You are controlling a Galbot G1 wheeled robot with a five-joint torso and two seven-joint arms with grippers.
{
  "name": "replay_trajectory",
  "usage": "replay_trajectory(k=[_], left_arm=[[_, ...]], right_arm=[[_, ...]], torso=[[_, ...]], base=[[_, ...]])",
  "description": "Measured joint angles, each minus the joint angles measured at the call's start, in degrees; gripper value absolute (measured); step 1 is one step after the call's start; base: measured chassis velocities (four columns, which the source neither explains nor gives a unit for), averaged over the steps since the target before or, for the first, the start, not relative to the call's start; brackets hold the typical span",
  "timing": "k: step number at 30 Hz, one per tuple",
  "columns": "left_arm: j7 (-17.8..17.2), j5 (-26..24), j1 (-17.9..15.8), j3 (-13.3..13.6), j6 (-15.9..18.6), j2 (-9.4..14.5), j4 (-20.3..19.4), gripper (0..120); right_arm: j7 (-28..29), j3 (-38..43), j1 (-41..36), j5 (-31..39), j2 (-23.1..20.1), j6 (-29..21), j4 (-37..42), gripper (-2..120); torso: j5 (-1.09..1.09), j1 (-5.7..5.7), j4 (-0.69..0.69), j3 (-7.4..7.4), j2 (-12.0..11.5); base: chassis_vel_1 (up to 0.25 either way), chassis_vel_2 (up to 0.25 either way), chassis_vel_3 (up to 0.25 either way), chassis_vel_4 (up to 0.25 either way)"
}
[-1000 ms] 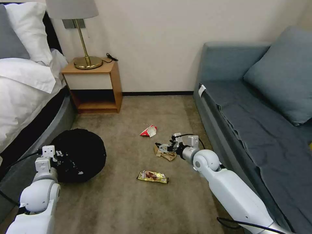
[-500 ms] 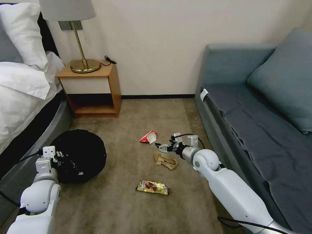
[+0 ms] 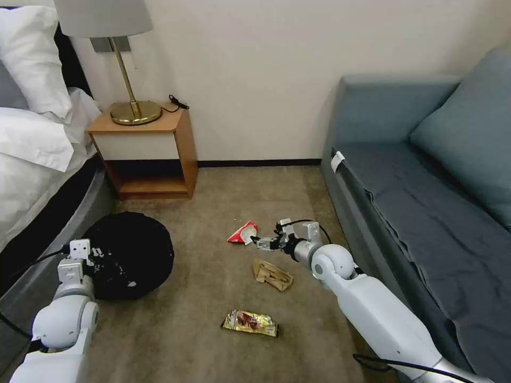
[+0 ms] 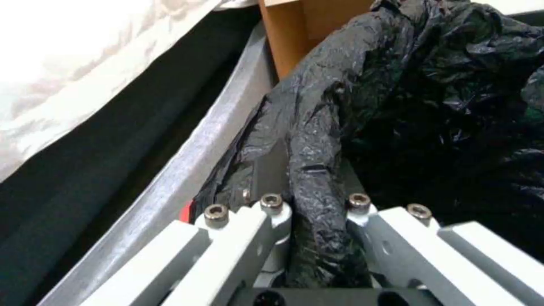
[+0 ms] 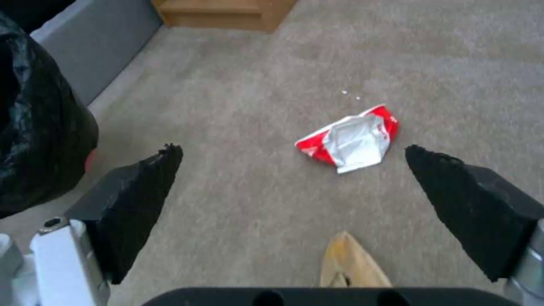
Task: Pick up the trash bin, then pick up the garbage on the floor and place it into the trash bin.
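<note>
The trash bin (image 3: 133,250), wrapped in a crinkled black bag, sits low at the left beside the bed. My left gripper (image 3: 97,254) is shut on its rim; the left wrist view shows the left gripper (image 4: 310,202) pinching a fold of the trash bin's (image 4: 431,106) bag. Garbage lies on the carpet: a red-and-white wrapper (image 3: 243,232), crumpled tan paper (image 3: 272,275) and a gold-brown snack wrapper (image 3: 250,322). My right gripper (image 3: 256,242) hangs open just right of the red-and-white wrapper. From the wrist, the right gripper (image 5: 292,155) faces that wrapper (image 5: 351,138), with the tan paper (image 5: 351,265) beneath.
A wooden nightstand (image 3: 143,154) with a brass lamp (image 3: 128,106) stands against the back wall. The bed (image 3: 32,159) runs along the left and a blue-grey sofa (image 3: 426,202) along the right. Open carpet (image 3: 213,186) lies between them.
The head view has shifted, so the whole scene sits lower. My right gripper has left the tan paper and moved forward to the red-and-white wrapper. The left gripper still holds the bin.
</note>
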Motion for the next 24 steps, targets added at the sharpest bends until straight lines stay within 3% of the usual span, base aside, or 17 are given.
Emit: replay_trajectory(k=[9,20,24], left_arm=[[0.08,-0.09,0.27,0.22,-0.76,-0.12,0.59,4],[0.36,-0.33,0.45,-0.79,-1.84,-0.29,1.51,4],[0.63,-0.33,0.88,-1.10,-2.14,-0.31,1.48,4]], right_arm=[[-1.25,-3.40,2.87,-1.03,-0.85,-0.50,-1.59,100],[-4.26,-12.18,11.36,0.14,-0.91,-2.47,-7.00,100],[-5.66,-16.70,12.48,1.47,-3.29,-3.83,-5.97,100]], torso=[[0.01,0.00,0.00,0.00,0.00],[0.00,0.00,0.01,0.00,0.00],[0.00,0.00,0.02,0.00,0.00]], base=[[-0.064,0.075,0.072,-0.078],[0.000,0.000,0.000,0.000],[0.000,0.000,0.000,0.000]])
